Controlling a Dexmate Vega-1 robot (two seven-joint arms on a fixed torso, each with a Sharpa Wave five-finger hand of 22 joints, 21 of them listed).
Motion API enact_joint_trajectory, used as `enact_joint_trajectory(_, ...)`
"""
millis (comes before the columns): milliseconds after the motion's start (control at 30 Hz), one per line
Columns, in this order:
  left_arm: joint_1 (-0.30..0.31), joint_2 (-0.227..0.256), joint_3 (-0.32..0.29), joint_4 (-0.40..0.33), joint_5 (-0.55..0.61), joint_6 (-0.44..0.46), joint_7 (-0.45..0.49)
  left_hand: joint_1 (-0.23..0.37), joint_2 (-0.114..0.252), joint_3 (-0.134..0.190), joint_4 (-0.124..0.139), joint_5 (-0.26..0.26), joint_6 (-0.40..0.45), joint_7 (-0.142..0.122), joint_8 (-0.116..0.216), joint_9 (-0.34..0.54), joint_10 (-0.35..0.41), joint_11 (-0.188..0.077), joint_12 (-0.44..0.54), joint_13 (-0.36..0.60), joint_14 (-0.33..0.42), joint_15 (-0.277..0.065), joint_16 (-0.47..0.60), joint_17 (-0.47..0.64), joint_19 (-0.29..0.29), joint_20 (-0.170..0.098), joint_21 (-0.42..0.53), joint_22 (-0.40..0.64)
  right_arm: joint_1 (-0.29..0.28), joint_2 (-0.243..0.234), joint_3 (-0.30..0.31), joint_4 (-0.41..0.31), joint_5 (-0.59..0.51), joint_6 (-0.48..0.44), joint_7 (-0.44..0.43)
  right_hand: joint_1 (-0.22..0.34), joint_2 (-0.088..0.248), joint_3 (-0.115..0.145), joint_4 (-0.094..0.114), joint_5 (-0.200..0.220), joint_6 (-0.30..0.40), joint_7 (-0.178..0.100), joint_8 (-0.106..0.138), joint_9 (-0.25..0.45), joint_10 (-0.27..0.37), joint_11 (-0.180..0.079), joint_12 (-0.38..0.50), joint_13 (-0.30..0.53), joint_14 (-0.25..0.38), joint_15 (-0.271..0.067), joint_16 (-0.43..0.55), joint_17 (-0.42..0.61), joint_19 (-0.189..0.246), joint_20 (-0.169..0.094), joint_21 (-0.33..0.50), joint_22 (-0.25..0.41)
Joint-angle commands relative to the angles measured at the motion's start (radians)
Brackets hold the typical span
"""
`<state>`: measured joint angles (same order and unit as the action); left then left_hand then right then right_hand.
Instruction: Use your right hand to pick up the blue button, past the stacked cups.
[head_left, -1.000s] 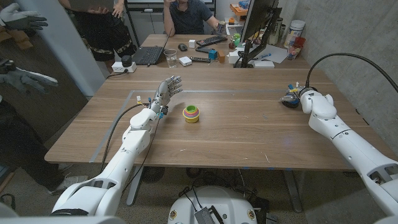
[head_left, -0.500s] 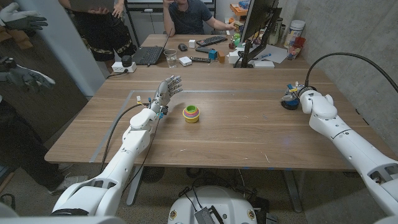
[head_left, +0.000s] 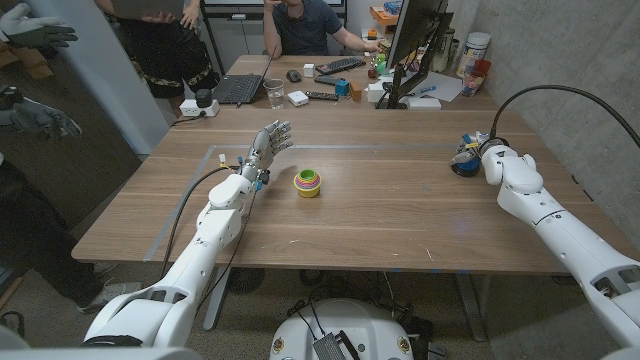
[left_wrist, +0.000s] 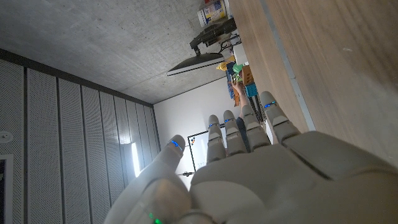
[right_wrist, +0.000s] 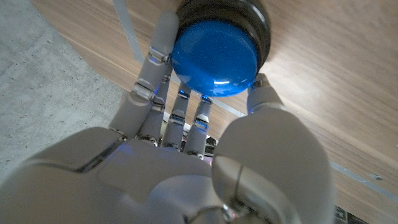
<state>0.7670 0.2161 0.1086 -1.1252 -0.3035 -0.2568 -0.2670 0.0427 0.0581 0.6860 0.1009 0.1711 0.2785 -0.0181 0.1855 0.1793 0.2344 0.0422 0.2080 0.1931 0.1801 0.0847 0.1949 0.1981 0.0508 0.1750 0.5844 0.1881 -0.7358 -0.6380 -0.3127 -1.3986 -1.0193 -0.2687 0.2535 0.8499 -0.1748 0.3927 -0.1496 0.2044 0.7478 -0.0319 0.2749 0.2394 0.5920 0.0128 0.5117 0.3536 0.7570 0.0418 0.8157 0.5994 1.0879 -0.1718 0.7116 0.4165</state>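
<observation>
At the frame's right, my right hand (right_wrist: 186, 155) cups the blue button (right_wrist: 214, 57), fingers and thumb touching its sides; my left hand (head_left: 268, 148) waits open, far off.

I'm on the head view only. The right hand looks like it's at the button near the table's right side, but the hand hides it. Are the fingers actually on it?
Observer: Yes. In the right wrist view the right hand has fingers on one side of the blue button and the thumb on the other.
Operator: Is it lifted?
Observer: Can't tell; its black base shows against the table.
Operator: Left hand?
Observer: The left hand holds nothing, fingers straight.
</observation>
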Motion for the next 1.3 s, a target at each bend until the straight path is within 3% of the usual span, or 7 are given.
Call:
enact_joint_trajectory(33,0.001,0.001,-0.001,0.006,0.001,-0.005,-0.003,-0.008,0.0,-0.009,-0.001,-0.002,-0.003,-0.001,0.002,0.004,-0.004,0.004,-0.002,0.003,-0.011,-0.002,-0.003,0.001,-0.001,0.0,-0.005,0.003,-0.011,0.002,0.021,-0.02,0.015,0.025,-0.065,0.341,0.326,0.032,-0.019,-0.004,0.033,0.011,0.013,0.007,0.016,0.003,0.011,0.01,0.136,-0.264,-0.009,0.209,-0.029,-0.05,0.014,0.007)
enact_joint_trajectory(433,0.007,0.001,-0.004,0.0,-0.005,-0.009,-0.008,-0.01,-0.004,-0.013,0.001,-0.003,-0.005,-0.001,0.001,0.004,-0.008,0.006,-0.003,0.003,-0.016,-0.002,-0.003,0.0,-0.004,0.001,-0.008,0.003,-0.012,-0.004,0.044,-0.086,0.004,0.042,-0.093,0.352,0.341,0.032,-0.003,-0.008,0.059,0.027,0.013,0.01,0.034,0.014,0.028,0.023,0.151,-0.264,-0.032,0.215,-0.037,-0.05,0.036,0.012)
enact_joint_trajectory(1300,0.015,0.008,-0.013,-0.004,-0.015,-0.016,-0.014,-0.016,-0.009,-0.021,0.005,-0.002,-0.004,0.0,0.002,0.004,-0.008,0.006,-0.001,0.004,-0.02,-0.003,-0.001,-0.001,-0.004,0.001,-0.013,0.003,-0.011,0.013,0.091,-0.17,-0.007,0.069,-0.114,0.39,0.355,0.048,0.002,-0.012,0.084,0.036,0.011,0.023,0.053,0.019,0.047,0.044,0.183,-0.263,-0.063,0.234,-0.042,-0.051,0.079,0.019)
